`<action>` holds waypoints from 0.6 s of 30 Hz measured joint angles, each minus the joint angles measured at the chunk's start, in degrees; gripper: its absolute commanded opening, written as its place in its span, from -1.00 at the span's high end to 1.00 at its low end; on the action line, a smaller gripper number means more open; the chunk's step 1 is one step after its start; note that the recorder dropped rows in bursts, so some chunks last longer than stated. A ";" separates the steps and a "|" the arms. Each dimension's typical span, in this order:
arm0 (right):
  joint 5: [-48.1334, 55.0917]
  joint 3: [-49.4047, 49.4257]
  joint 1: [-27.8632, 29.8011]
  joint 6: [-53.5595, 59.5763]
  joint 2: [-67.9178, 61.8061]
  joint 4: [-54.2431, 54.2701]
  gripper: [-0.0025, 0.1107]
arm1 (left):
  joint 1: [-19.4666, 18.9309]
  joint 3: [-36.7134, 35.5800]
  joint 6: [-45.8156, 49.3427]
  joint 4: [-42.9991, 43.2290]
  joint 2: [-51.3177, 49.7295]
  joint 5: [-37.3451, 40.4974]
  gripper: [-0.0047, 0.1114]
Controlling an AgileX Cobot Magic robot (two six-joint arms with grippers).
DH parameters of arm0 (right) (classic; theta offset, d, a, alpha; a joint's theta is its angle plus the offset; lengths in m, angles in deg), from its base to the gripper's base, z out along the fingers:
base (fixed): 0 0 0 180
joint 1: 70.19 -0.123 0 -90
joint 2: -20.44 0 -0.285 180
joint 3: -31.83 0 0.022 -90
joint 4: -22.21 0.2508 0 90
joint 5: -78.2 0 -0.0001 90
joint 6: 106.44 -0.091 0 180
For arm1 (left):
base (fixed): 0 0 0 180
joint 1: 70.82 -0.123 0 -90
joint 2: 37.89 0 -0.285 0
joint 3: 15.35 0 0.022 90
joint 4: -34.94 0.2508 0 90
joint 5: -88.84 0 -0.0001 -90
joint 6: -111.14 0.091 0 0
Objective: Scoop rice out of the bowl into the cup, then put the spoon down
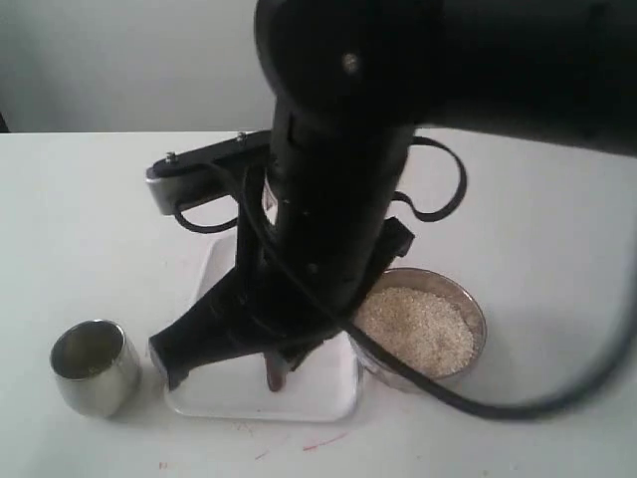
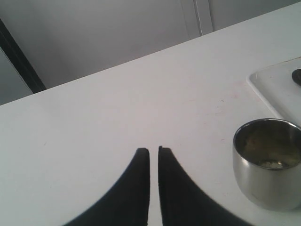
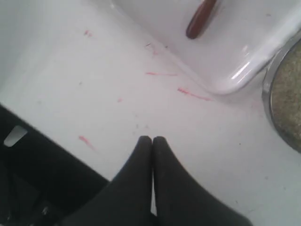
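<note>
**Q:** Item 1, spoon?
**A:** Wooden spoon (image 3: 200,19), reddish-brown. Lies on white tray (image 3: 244,42). Only one end shows in rt wrist view. No gripper on it.

**Q:** Item 2, bowl?
**A:** Steel bowl (image 1: 480,324), wide and shallow, just beside tray's right edge in ext. view. Rice (image 1: 418,327) inside, a pale heap covering the bottom.

**Q:** Item 3, cup?
**A:** Steel cup (image 1: 95,366), upright on table (image 1: 80,219), left of tray and apart from it. A few pale grains at the bottom in left wrist view, prob. rice, but it's dim in there.

**Q:** Grippers?
**A:** Left gripper (image 2: 154,150): fingers drawn together, thin slit only, nothing btwn them. It's over bare table near cup. Right gripper (image 3: 152,140): tips pressed together, empty, over table off tray's corner w/ bowl rim nearby.

**Q:** Misc.?
**A:** Black arm (image 1: 338,199) blocks mid of ext. view and covers most of tray. Red marks (image 3: 193,94) on table by tray corner.
</note>
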 measured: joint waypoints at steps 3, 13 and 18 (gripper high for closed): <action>0.27 3.07 -3.06 0.22 7.32 0.26 0.96 | 0.00 0.00 0.00 0.00 0.00 0.00 0.67; 0.51 11.43 -8.82 -0.28 23.22 0.85 0.96 | 0.00 0.00 0.00 0.00 0.00 0.00 0.67; 0.56 14.12 -8.82 -0.28 27.26 0.72 0.96 | 0.00 0.00 0.00 0.00 0.00 0.00 0.67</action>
